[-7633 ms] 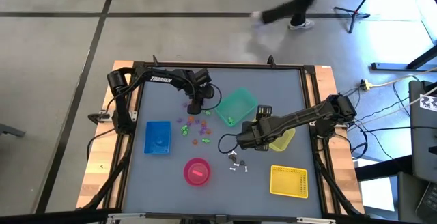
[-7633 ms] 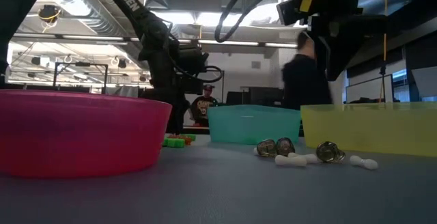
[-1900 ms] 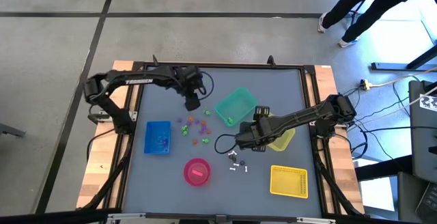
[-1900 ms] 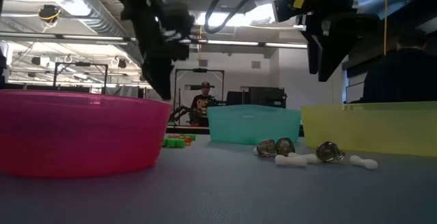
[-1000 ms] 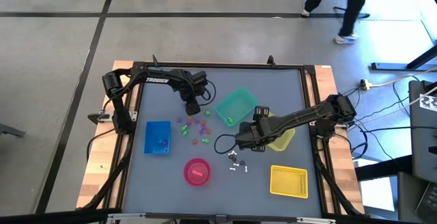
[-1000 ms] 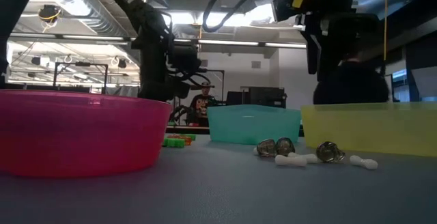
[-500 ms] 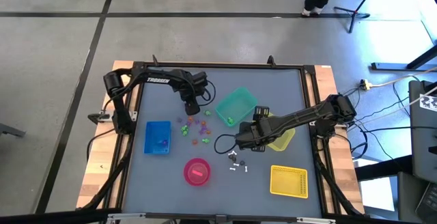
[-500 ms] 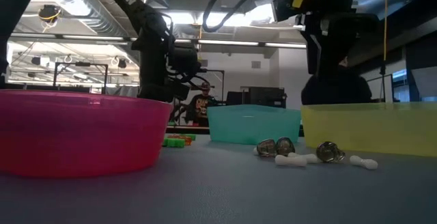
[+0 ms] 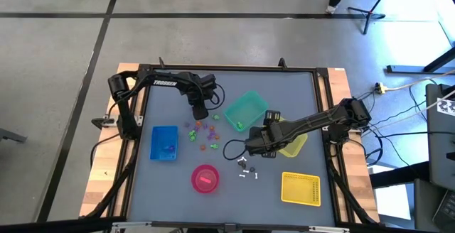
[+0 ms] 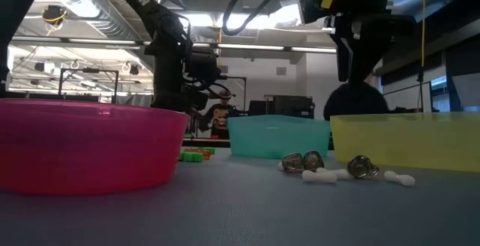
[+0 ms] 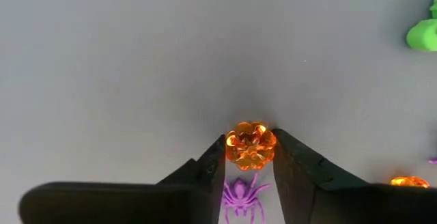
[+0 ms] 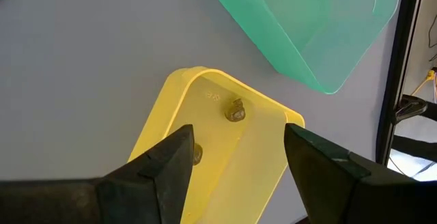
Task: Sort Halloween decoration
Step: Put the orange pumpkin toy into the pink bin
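The left pincer (image 11: 250,157) grips an orange pumpkin trinket (image 11: 250,145) beside the green bin (image 9: 247,111); the right pincer (image 12: 235,157) (spread wide) hangs above the yellow bin (image 12: 218,156).

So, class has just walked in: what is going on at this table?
The left gripper is down on the table with its fingers on either side of an orange pumpkin trinket; a purple spider lies beside it. The right gripper hangs open above the yellow bin, which holds two dark trinkets.

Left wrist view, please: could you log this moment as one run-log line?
left gripper: fingers either side of orange pumpkin trinket, touching it | purple spider: on table between fingers | right gripper: open above yellow bin
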`<action>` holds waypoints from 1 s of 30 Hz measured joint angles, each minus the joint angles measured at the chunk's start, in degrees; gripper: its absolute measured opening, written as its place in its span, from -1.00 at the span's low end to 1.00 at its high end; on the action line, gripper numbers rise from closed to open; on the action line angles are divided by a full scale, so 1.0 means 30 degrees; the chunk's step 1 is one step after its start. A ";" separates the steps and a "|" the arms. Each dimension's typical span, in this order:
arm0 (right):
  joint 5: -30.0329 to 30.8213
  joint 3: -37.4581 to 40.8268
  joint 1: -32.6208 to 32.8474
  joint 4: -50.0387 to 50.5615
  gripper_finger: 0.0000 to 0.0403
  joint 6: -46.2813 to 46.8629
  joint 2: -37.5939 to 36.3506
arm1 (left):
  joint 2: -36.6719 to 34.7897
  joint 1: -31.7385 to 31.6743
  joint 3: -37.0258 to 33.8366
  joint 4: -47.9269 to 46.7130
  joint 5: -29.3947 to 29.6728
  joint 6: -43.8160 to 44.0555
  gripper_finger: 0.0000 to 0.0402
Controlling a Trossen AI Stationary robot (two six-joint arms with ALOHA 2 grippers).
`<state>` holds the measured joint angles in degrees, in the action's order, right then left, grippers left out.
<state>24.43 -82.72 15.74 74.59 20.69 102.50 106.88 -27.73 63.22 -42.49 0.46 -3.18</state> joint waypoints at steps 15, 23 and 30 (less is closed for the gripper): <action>0.0000 0.0000 0.0003 0.0007 0.13 -0.0007 0.0000 | -0.0596 -0.0022 -0.0095 -0.0202 -0.0950 -0.0007 -0.62; 0.0000 0.0000 0.0003 0.0007 0.13 -0.0007 0.0000 | -0.1294 0.0023 -0.0124 -0.0746 -0.3701 -0.0036 -0.62; 0.0000 0.0000 -0.0003 0.0007 0.13 -0.0007 0.0000 | -0.1366 0.0474 -0.0102 -0.0929 -0.8464 -0.0029 -0.62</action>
<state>24.43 -82.72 15.73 74.61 20.67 102.50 102.78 -26.30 62.92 -45.28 -24.93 -3.27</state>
